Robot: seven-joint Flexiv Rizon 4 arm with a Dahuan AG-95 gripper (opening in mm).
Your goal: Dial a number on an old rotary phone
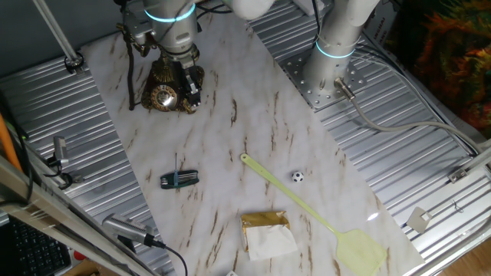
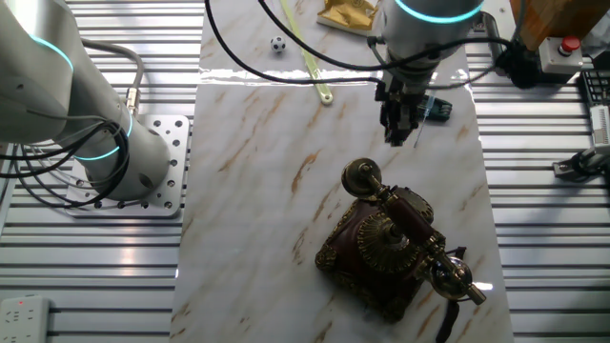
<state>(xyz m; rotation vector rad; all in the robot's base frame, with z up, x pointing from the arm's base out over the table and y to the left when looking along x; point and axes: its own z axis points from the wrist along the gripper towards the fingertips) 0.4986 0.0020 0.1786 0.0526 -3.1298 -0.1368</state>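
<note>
Brass-trimmed rotary phone (image 1: 173, 89) is seen at upper left on the marble table (image 1: 253, 130). Claw (image 1: 189, 90), narrow and holding nothing, hangs just beside the dial (image 1: 163, 96). Approach step judged; a fingertip must next be lowered into a dial hole.

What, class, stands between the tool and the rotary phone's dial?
Nothing visible. The tool hangs in front of the old rotary phone, with only open air between it and the dial.
</note>
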